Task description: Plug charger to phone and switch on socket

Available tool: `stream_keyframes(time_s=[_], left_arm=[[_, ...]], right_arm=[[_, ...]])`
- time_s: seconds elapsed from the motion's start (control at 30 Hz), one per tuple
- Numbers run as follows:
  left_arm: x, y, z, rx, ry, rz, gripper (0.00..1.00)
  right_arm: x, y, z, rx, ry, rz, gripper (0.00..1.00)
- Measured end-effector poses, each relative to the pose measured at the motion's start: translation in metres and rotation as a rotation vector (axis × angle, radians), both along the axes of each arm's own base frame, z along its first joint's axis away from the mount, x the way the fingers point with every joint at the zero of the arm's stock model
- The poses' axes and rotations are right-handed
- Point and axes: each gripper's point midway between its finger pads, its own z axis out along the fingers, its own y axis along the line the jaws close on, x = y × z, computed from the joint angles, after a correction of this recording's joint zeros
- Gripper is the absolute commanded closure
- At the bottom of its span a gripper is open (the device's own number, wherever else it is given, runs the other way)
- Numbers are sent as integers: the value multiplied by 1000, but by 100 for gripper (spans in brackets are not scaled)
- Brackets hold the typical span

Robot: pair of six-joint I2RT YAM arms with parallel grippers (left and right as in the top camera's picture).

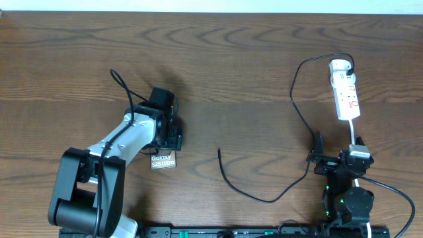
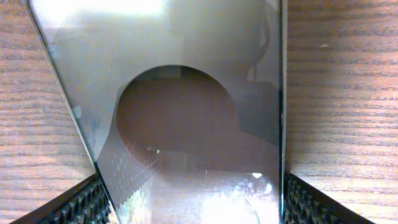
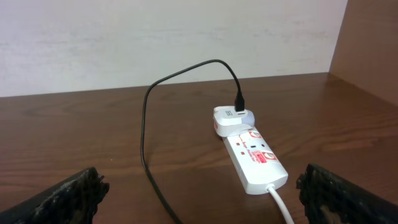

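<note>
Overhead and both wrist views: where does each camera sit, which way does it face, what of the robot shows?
Overhead: above the brown wooden table, looking straight down; both arms show.
Left wrist: on the left gripper, looking along its fingers at the glossy dark rectangular phone between them.
Right wrist: low behind the open right gripper, facing the narrow white power strip and the thin black charger cable; both fingertips show.
Shared: overhead and right wrist both show strip and cable; overhead and left wrist, the phone.

Phone [image 1: 163,160] — white "Galaxy S25 Ultra".
</note>
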Motion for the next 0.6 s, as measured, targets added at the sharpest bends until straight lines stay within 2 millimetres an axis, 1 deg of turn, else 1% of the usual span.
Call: stream_keyframes(time_s=[0.37, 0.4, 0.43, 0.6], left_arm=[[0, 0, 0, 0, 0, 0, 22], [0, 0, 0, 0, 0, 0, 19], [0, 0, 0, 0, 0, 0, 14], [0, 0, 0, 0, 0, 3, 13]], right_arm=[[0, 0, 0, 0, 0, 0, 1], [0, 0, 0, 0, 0, 0, 1], [0, 0, 0, 0, 0, 0, 1], [0, 0, 0, 0, 0, 0, 1]])
